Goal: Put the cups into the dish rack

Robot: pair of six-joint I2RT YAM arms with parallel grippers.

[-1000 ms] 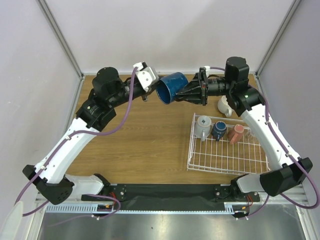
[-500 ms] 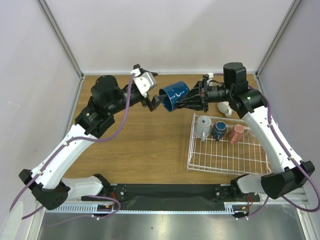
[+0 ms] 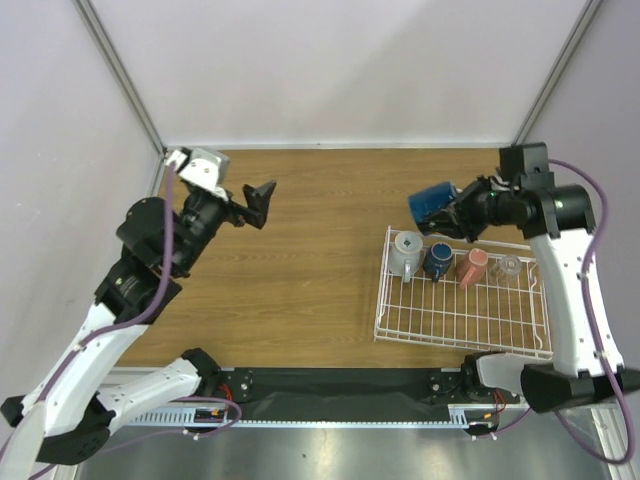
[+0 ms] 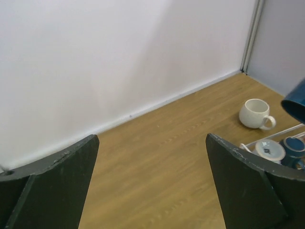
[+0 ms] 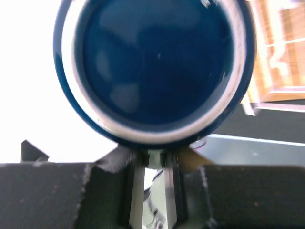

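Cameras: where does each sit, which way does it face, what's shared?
Top external: above, behind the bases, looking down on table, rack, left arm, right arm.
Left wrist: faces back wall and far-right corner; open left jaws frame it.
Right wrist: looks at base of blue mug held in right jaws.
Shared: blue mug in all three; rack in top and left wrist.

left arm [image 3: 150, 262] sits well left of the dish rack [image 3: 450, 312], elbow bent, left gripper [image 3: 252, 203] up high with jaws spread wide, nothing in them. right arm [image 3: 566, 270] hangs over the rack's far edge, right gripper [image 3: 453, 211] pinching a dark blue mug [image 3: 430, 203]
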